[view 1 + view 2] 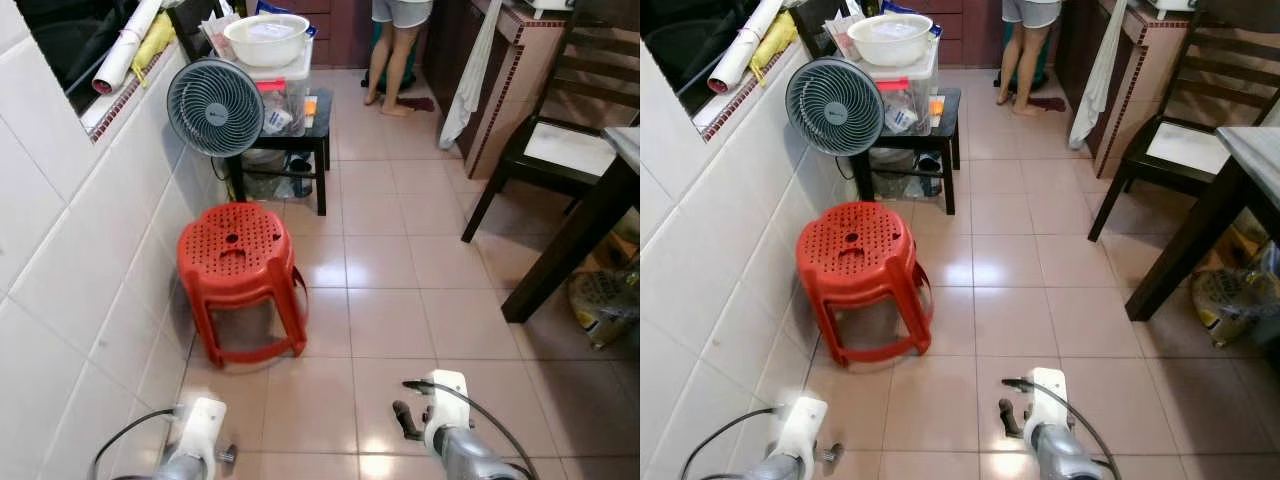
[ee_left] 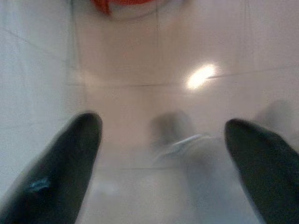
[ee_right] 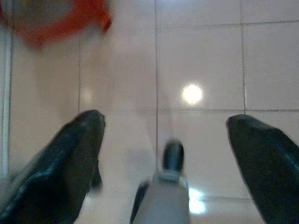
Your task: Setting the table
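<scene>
1. Both arms hang low at the near edge with nothing in them: the left gripper (image 2: 161, 154) and the right gripper (image 3: 163, 149) each have their black fingers spread wide apart over bare floor tiles (image 1: 390, 320), which suggests the robot is walking rather than handling.
2. The dark table (image 1: 600, 220) stands at the right, its top mostly out of frame, with a dark chair (image 1: 555, 150) beyond it.
3. A red stool (image 1: 240, 275) sits near the left wall; farther off, a fan (image 1: 214, 107) and a white bowl (image 1: 266, 38) sit on a small side table (image 1: 320, 130).
4. A person (image 1: 398, 50) stands far back.
</scene>
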`<state>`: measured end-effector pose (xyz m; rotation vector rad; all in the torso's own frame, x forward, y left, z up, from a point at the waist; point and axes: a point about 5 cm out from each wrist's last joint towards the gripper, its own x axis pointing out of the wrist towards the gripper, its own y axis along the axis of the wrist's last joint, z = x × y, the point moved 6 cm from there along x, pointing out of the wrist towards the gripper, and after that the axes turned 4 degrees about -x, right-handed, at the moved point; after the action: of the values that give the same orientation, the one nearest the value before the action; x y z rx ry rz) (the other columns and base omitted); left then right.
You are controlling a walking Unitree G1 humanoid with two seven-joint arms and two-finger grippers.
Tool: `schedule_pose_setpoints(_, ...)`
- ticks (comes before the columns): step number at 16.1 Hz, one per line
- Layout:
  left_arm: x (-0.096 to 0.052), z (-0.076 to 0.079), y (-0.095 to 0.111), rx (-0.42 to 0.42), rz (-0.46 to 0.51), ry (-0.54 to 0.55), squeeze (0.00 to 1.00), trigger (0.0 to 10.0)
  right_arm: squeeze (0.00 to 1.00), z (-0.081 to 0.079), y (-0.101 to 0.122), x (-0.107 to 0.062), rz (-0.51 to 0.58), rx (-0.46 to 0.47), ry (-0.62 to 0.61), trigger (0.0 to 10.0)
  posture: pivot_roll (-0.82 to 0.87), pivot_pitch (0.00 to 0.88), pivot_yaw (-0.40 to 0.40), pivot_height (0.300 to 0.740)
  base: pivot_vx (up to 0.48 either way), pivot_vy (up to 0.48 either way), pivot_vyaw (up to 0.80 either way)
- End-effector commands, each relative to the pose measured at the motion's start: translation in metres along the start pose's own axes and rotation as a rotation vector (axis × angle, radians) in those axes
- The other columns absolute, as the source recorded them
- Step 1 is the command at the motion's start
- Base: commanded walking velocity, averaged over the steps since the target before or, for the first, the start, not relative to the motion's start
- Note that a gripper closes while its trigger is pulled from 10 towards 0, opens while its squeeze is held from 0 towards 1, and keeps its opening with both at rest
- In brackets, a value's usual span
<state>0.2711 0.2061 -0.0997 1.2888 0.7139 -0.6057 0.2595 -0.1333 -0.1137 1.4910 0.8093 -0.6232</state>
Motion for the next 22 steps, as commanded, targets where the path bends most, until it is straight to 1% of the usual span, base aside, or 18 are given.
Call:
schedule_pose_setpoints(1, -0.002, -0.005, 0.063, 0.019, 0.157, -0.026, 0.00, 10.0, 0.00, -0.015, 0.001, 0.002, -0.024, -0.157, 0.045, 10.0, -0.02, 0.000, -0.054, 0.740, 0.000, 0.000, 0.00)
schedule_pose_setpoints(2, -0.004, -0.012, 0.064, 0.088, 0.149, -0.008, 0.00, 10.0, 0.00, -0.016, 0.001, 0.002, -0.026, -0.244, 0.055, 10.0, -0.02, 0.000, -0.058, 0.740, 0.000, 0.000, 0.00)
schedule_pose_setpoints(4, -0.004, -0.012, 0.064, 0.075, 0.153, -0.010, 0.00, 10.0, 0.00, -0.016, 0.003, 0.002, -0.021, -0.259, 0.051, 10.0, -0.02, 0.000, -0.060, 0.740, 0.000, 0.000, 0.00)
schedule_pose_setpoints(6, -0.004, -0.008, 0.066, 0.069, 0.160, -0.038, 0.00, 10.0, 0.00, -0.014, 0.011, 0.002, 0.017, -0.307, 0.027, 10.0, -0.02, 0.000, -0.062, 0.740, 0.000, 0.000, 0.00)
schedule_pose_setpoints(7, -0.004, -0.006, 0.069, 0.079, 0.166, -0.058, 0.00, 10.0, 0.00, -0.013, 0.016, 0.002, 0.028, -0.293, 0.029, 10.0, -0.03, 0.000, -0.060, 0.740, 0.000, 0.000, 0.00)
schedule_pose_setpoints(9, -0.008, 0.004, 0.079, 0.165, 0.233, -0.139, 0.00, 10.0, 0.00, -0.004, 0.057, 0.000, 0.169, -0.186, 0.028, 10.0, -0.04, 0.000, -0.047, 0.740, 0.000, 0.000, 0.00)
schedule_pose_setpoints(10, -0.009, 0.008, 0.082, 0.157, 0.255, -0.161, 0.00, 10.0, 0.00, -0.001, 0.066, -0.001, 0.196, -0.178, 0.028, 10.0, -0.05, 0.000, -0.045, 0.740, 0.000, 0.000, 0.00)
schedule_pose_setpoints(11, -0.012, 0.018, 0.088, 0.159, 0.313, -0.229, 0.00, 10.0, 0.00, 0.005, 0.090, -0.004, 0.271, -0.141, 0.036, 10.0, -0.06, 0.000, -0.036, 0.740, 0.000, 0.000, 0.00)
schedule_pose_setpoints(12, -0.016, 0.027, 0.095, 0.192, 0.371, -0.262, 0.00, 10.0, 0.00, 0.015, 0.110, -0.010, 0.343, -0.131, 0.036, 10.0, -0.07, 0.000, -0.021, 0.740, 0.000, 0.000, 0.00)
schedule_pose_setpoints(13, -0.016, 0.032, 0.098, 0.229, 0.391, -0.249, 0.00, 10.0, 0.00, 0.022, 0.123, -0.017, 0.426, -0.137, 0.024, 10.0, -0.09, 0.000, -0.005, 0.740, 0.000, 0.000, 0.00)
schedule_pose_setpoints(14, -0.016, 0.034, 0.100, 0.275, 0.409, -0.226, 0.00, 10.0, 0.00, 0.026, 0.129, -0.024, 0.485, -0.135, 0.026, 10.0, -0.11, 0.000, 0.008, 0.740, 0.000, 0.000, 0.00)
schedule_pose_setpoints(15, -0.015, 0.038, 0.101, 0.267, 0.412, -0.224, 0.00, 10.0, 0.00, 0.027, 0.132, -0.029, 0.512, -0.125, 0.063, 10.0, -0.12, 0.000, 0.015, 0.740, 0.000, 0.000, 0.00)
schedule_pose_setpoints(16, -0.015, 0.042, 0.103, 0.265, 0.410, -0.240, 0.00, 10.0, 0.00, 0.023, 0.139, -0.039, 0.569, -0.156, 0.086, 10.0, -0.13, 0.015, 0.011, 0.740, 0.000, 0.000, 0.00)
schedule_pose_setpoints(18, -0.015, 0.045, 0.106, 0.290, 0.410, -0.261, 0.00, 10.0, 0.00, 0.021, 0.143, -0.049, 0.605, -0.197, 0.073, 10.0, -0.12, 0.008, 0.005, 0.740, 0.000, 0.000, 0.00)
schedule_pose_setpoints(19, -0.040, 0.049, 0.086, 0.316, 0.482, -0.296, 0.00, 10.0, 0.00, 0.017, 0.146, -0.064, 0.668, -0.202, 0.095, 10.0, -0.08, 0.000, -0.011, 0.740, 0.000, 0.000, 0.00)
schedule_pose_setpoints(20, -0.056, 0.048, 0.083, 0.325, 0.525, -0.301, 0.00, 10.0, 0.00, 0.015, 0.147, -0.069, 0.690, -0.204, 0.104, 10.0, -0.07, 0.000, -0.019, 0.740, 0.000, 0.000, 0.00)
schedule_pose_setpoints(21, -0.070, 0.045, 0.081, 0.356, 0.576, -0.304, 0.00, 10.0, 0.00, 0.013, 0.139, -0.072, 0.697, -0.186, 0.107, 10.0, -0.05, 0.000, -0.024, 0.740, 0.000, 0.000, 0.00)
schedule_pose_setpoints(22, -0.073, 0.032, 0.084, 0.309, 0.587, -0.253, 0.00, 10.0, 0.00, 0.018, 0.132, -0.070, 0.664, -0.121, 0.077, 10.0, -0.03, 0.000, -0.036, 0.740, 0.000, 0.000, 0.00)
